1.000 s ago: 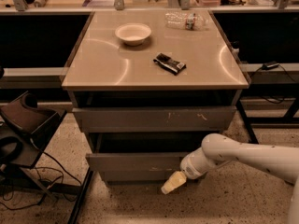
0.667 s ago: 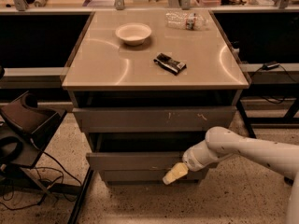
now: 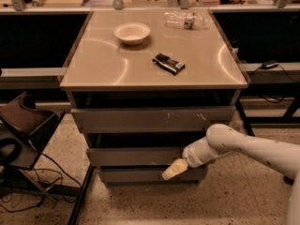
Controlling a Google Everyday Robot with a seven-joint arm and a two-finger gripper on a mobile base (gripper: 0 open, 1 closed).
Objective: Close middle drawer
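- middle drawer (image 3: 133, 156): plain grey front, standing partly out of the cabinet, with a dark gap showing above its front edge; sits at 6 o'clock from the cabinet top, between the other two fronts
- gripper (image 3: 173, 168): pale yellow tip at the drawer front's 4 o'clock corner, on the line where it meets the lowest drawer front (image 3: 140, 175); appears to be against the front, but contact not certain
- jaw opening: cannot tell; nothing seen held
- arm (image 3: 243, 146): white, coming in from 3 o'clock
- top drawer front (image 3: 140, 119): taller, with small orange marks toward its right end
- cabinet top (image 3: 103, 69): tan and glossy; white bowl (image 3: 132, 33) at 11 o'clock, black flat object (image 3: 168, 63) near centre, plastic bottle (image 3: 185, 20) lying down at 1 o'clock
- room: speckled floor (image 3: 234, 196); dark stand (image 3: 26, 125) with cables (image 3: 42, 172) at 8 o'clock
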